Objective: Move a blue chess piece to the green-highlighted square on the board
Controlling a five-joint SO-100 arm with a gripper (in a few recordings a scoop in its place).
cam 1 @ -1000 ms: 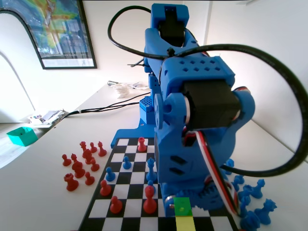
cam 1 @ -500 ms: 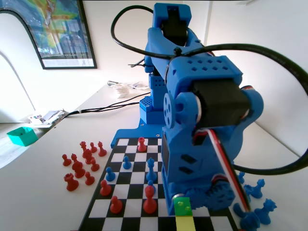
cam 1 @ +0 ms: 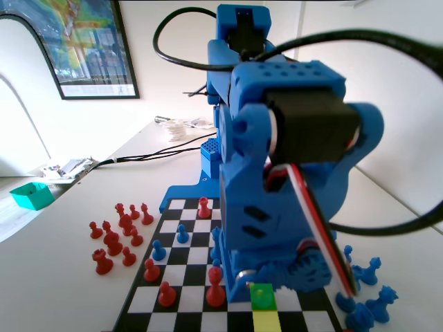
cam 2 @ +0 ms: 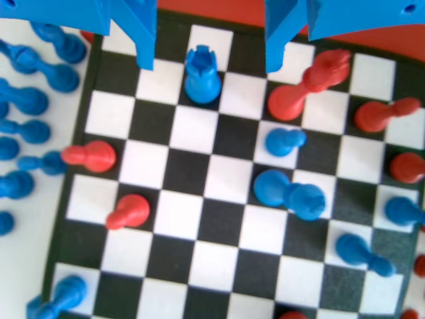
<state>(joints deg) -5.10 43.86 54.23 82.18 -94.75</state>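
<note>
In the wrist view my gripper [cam 2: 210, 68] is open, one jaw on each side of a short blue chess piece [cam 2: 201, 76] with a notched top. The piece stands upright on a dark square of the board [cam 2: 232, 136], in the second row from the far edge, and touches neither jaw. In the fixed view the green-highlighted square [cam 1: 261, 296] lies at the foot of the blue arm [cam 1: 284, 173]. A small green-tinted shape on it looks like the same piece. A pale yellow square [cam 1: 265, 320] lies just in front of the green one.
On the board in the wrist view stand red pawns [cam 2: 89, 155] [cam 2: 129, 211], a tall red piece [cam 2: 309, 86], a blue pawn [cam 2: 284, 141] and a larger blue piece [cam 2: 289, 193]. Spare blue pieces [cam 1: 367, 290] crowd the right table side, red ones [cam 1: 114, 238] the left.
In the fixed view the arm's big upper body swung right and then back left. The green-tinted piece stayed on the green square.
</note>
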